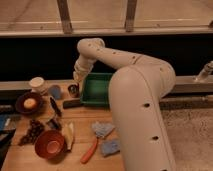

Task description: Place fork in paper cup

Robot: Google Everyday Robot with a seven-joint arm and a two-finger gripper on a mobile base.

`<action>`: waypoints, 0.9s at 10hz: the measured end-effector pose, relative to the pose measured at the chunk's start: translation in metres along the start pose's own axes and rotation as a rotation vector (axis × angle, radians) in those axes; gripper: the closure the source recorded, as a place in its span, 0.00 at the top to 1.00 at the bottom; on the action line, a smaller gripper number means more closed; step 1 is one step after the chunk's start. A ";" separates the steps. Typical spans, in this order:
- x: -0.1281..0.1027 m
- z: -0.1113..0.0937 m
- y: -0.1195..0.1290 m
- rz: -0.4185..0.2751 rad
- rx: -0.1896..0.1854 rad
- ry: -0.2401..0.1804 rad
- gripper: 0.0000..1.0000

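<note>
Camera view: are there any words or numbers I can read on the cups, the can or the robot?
None can be read.
paper cup: plain, no print shows.
blue cup: no text shows.
can: too dark to tell.
gripper, above the can: no label shows.

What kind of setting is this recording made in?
Probably a lab or office kitchenette counter by a window: a wooden table carrying a green bin, bowls and toy food such as a carrot. The pincer hangs shut beside the bin.
</note>
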State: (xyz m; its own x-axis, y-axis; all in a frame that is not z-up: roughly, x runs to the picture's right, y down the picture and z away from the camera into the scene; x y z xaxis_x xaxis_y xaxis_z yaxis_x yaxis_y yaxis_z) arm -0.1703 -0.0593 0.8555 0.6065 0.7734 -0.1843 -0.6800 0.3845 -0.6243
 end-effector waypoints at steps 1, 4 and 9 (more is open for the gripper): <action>-0.014 0.005 0.003 -0.017 -0.004 -0.026 0.00; -0.062 0.019 0.015 -0.088 -0.015 -0.090 0.00; -0.101 0.013 0.021 -0.179 -0.030 -0.141 0.00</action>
State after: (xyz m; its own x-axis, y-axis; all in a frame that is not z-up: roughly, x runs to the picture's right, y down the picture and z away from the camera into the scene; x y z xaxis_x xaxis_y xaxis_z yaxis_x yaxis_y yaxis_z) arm -0.2509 -0.1230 0.8710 0.6513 0.7579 0.0374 -0.5532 0.5080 -0.6602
